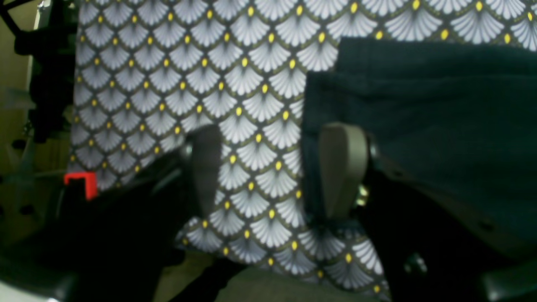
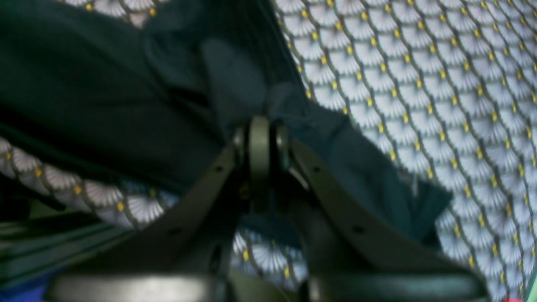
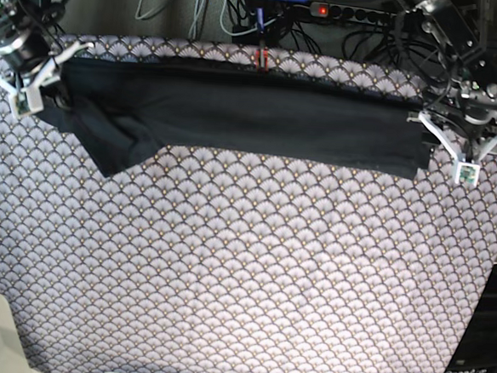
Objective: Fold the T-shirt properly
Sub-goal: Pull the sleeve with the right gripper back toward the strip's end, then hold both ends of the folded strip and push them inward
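The black T-shirt (image 3: 237, 109) lies folded into a long band across the far side of the scallop-patterned cloth (image 3: 243, 263). One loose flap hangs toward the front at its left end. My right gripper (image 3: 46, 91) is at that left end, and in the right wrist view it (image 2: 260, 142) is shut on bunched dark fabric of the T-shirt (image 2: 105, 84). My left gripper (image 3: 435, 144) is at the band's right end. In the left wrist view it (image 1: 272, 167) stands open, one finger (image 1: 342, 167) over the T-shirt (image 1: 419, 117) edge and the other finger over bare cloth.
A red clip (image 3: 260, 59) sits at the cloth's back edge above the shirt. Cables and a power strip (image 3: 354, 13) run behind the table. A red part (image 1: 82, 182) shows beside the table edge in the left wrist view. Patterned cloth stretches in front of the shirt.
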Controlling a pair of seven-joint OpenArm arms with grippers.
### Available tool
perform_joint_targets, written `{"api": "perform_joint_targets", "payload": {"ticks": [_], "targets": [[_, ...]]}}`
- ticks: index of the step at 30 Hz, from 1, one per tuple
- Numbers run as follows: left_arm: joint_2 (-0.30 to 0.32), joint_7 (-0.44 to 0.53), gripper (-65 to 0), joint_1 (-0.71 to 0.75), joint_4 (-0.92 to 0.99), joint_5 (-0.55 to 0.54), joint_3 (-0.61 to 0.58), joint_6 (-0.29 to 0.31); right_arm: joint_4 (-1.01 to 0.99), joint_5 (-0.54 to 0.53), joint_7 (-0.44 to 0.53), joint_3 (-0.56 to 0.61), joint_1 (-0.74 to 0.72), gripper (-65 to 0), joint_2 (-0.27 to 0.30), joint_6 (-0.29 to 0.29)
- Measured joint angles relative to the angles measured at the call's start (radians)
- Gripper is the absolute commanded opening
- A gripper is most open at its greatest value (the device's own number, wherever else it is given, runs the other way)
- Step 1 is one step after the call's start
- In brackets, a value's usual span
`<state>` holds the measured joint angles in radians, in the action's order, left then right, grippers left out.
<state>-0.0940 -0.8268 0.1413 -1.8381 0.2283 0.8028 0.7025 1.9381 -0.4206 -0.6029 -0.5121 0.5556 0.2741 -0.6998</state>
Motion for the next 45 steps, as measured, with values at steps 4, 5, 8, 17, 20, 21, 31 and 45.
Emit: {"api": "perform_joint_targets", "payload": {"ticks": [4, 5, 8, 17, 20, 21, 31, 45], "targets": [[0.000, 0.000, -28.8, 0.000, 0.000, 0.000, 0.000, 0.000, 0.000, -0.005, 0.076, -0.026, 0.056, -65.0, 0.000, 0.000], [-0.001, 0.000, -28.8, 0.000, 0.000, -0.001, 0.000, 0.000, -0.001, -0.005, 0.096, -0.035, 0.077, -65.0, 0.001, 0.000], [0.000, 0.000, -28.8, 0.000, 0.000, 0.000, 0.000, 0.000, -0.026, 0.000, 0.159, -0.056, 0.135, -65.0, -0.003, 0.000], [0.000, 0.000, -28.8, 0.008, 0.000, 0.000, 0.000, 0.000, -0.173, 0.000, 0.246, -0.054, 0.168, -65.0, -0.005, 0.001], [0.012, 0.001, -28.8, 0.008, 0.001, -0.001, 0.000, 0.001, -0.182, 0.005, 0.237, -0.053, 0.148, -65.0, -0.006, 0.002], [0.016, 0.001, -28.8, 0.008, 0.002, 0.000, 0.000, 0.000, -0.182, 0.005, 0.237, -0.053, 0.133, -65.0, -0.006, 0.002], [0.016, 0.001, -28.4, 0.015, 0.005, 0.003, -0.001, 0.000, -0.211, 0.003, 0.166, -0.053, 0.036, -55.0, 0.015, -0.002], [0.017, 0.000, -28.4, 0.023, -0.001, 0.007, 0.086, -0.003, -0.304, 0.005, 0.128, -0.099, -0.006, -44.1, 0.096, 0.001]]}}
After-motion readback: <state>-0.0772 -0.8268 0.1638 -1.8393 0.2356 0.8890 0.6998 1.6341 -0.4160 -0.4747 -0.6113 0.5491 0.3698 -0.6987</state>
